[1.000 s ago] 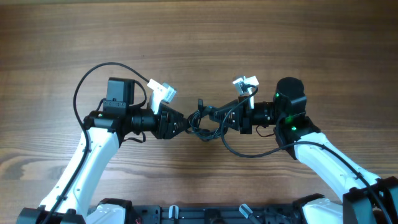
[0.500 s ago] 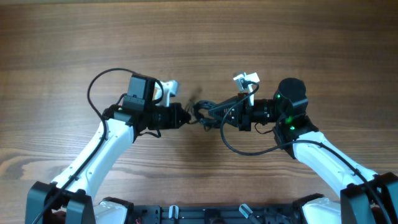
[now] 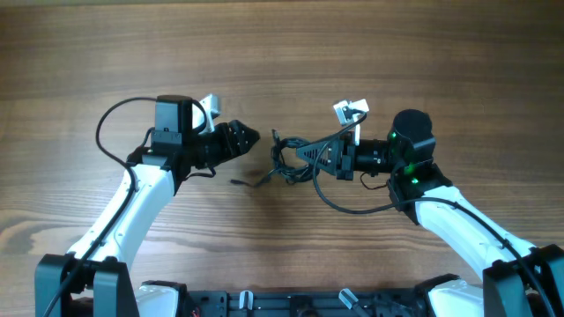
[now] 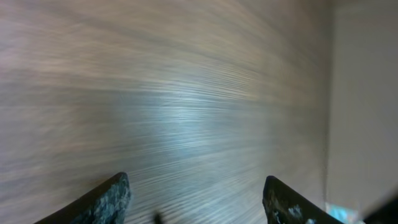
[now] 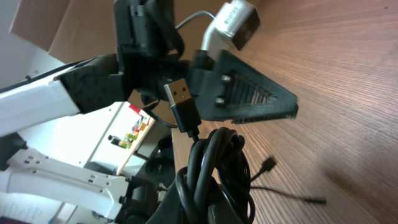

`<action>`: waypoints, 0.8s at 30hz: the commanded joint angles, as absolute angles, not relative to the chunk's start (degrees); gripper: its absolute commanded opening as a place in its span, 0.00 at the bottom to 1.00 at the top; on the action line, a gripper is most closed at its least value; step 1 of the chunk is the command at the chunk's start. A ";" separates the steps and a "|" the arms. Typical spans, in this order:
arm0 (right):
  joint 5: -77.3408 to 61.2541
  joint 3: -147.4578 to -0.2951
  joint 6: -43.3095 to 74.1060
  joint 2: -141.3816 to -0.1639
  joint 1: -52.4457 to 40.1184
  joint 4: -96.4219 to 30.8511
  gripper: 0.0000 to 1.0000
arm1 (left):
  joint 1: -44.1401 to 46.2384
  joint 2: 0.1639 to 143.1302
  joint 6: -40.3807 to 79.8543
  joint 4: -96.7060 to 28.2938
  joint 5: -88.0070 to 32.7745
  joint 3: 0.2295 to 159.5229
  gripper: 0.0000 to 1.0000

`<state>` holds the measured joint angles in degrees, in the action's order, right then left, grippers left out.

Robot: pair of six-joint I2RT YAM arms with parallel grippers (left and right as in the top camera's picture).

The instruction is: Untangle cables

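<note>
While the bundle of cables (image 3: 284, 161) is being gripped near the middle of the bench (image 3: 291, 44), it is being clamped by the closed right end effector (image 3: 301, 152), which is being pointed to the left. One thin strand (image 3: 256, 180) is being trailed from the bundle toward the near left, its small end hanging above the wood. In the right wrist view, a flat plug (image 5: 182, 96) is being shown sticking up out of the dark coils. The left end effector (image 3: 245, 137) is being held open just left of the bundle and apart from it. Between its fingers (image 4: 112, 196), wood and a small dark cable tip are being seen.
</note>
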<state>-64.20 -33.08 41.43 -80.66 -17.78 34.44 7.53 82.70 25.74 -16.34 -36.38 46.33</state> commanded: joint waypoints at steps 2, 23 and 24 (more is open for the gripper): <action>-59.92 -33.74 44.03 -80.42 -17.58 33.76 0.04 | 7.38 82.81 12.69 -14.11 -43.92 46.11 0.67; -62.61 -33.74 48.69 -80.42 -17.54 33.85 0.04 | 4.58 82.85 -5.69 -14.83 -70.70 46.09 0.54; -63.09 -33.74 48.99 -80.42 -17.54 34.04 0.04 | 5.15 82.94 -6.07 -14.79 -70.63 46.09 0.52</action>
<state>-60.53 -33.08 48.01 -80.66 -17.78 33.43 3.33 82.70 -3.03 -14.79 -68.45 46.33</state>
